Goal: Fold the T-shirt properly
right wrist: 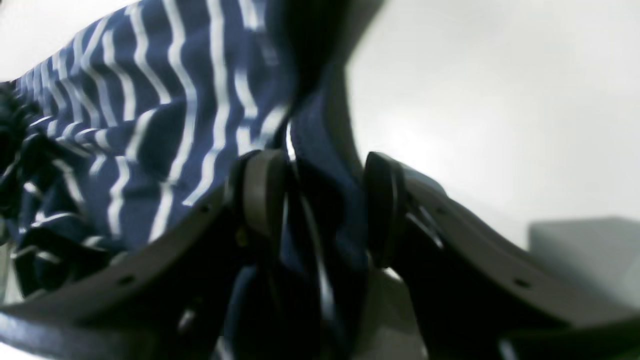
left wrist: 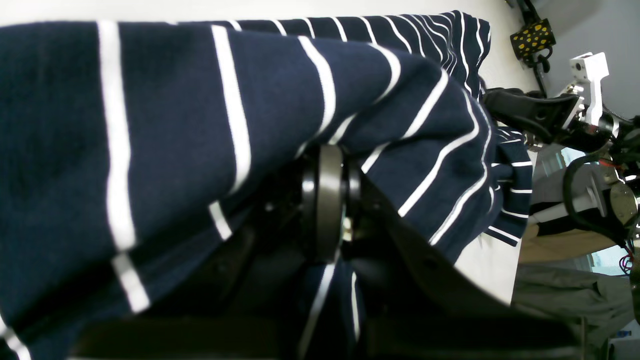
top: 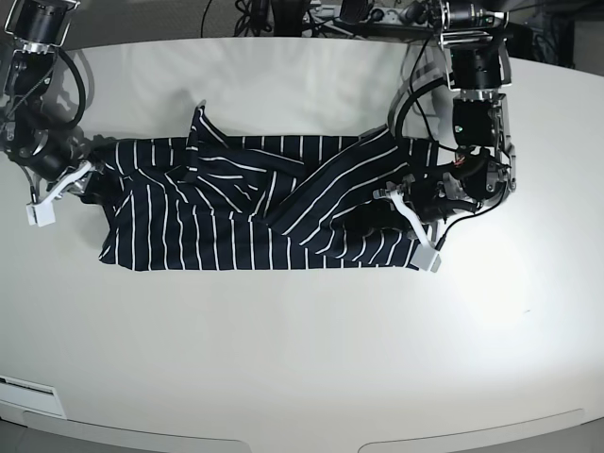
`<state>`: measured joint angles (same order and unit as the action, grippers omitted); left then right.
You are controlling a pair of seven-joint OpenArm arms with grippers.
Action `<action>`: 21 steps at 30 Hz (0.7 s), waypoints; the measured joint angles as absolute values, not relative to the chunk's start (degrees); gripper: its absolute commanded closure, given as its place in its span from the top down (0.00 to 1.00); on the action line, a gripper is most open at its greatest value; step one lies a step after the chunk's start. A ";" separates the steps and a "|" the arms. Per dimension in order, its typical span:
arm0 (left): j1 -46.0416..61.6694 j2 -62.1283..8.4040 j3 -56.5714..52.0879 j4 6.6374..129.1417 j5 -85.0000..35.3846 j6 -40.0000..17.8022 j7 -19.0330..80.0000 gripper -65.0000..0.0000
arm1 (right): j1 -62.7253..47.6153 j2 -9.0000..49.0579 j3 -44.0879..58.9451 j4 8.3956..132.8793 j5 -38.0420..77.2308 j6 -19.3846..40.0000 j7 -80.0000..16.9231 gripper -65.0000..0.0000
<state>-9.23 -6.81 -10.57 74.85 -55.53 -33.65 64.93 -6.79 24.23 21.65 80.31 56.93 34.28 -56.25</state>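
Observation:
The T-shirt [top: 236,217], dark navy with thin white stripes, lies on the white table as a long, wrinkled band with a diagonal fold near its middle. My left gripper [top: 389,209] is at the band's right end, and in the left wrist view it [left wrist: 327,200] is shut on the T-shirt [left wrist: 175,125], which drapes over the fingers. At the band's left end my right gripper [top: 92,176] is low over the table. The right wrist view shows it [right wrist: 325,200] open, its fingers [right wrist: 265,195] apart, with a loose fold of the T-shirt [right wrist: 150,125] hanging between them.
The white table [top: 302,359] stretches wide in front of and behind the shirt. Cables and arm bases [top: 377,14] line its far edge. A black object with yellow spots [left wrist: 532,40] is off the table's end beyond the right arm [left wrist: 550,115].

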 measured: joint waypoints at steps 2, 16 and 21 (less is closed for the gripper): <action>-9.23 -6.81 -10.57 74.85 -55.53 -33.65 64.95 0.00 | -6.66 23.92 19.53 80.34 57.34 35.22 -55.51 0.44; -9.23 -6.98 -10.59 74.72 -58.94 -35.33 65.60 0.00 | -2.55 23.59 14.39 80.12 58.33 35.88 -59.66 0.00; -9.26 -6.96 -11.62 74.32 -66.81 -35.09 67.66 0.13 | -0.19 24.18 14.26 81.58 50.83 34.22 -60.31 0.00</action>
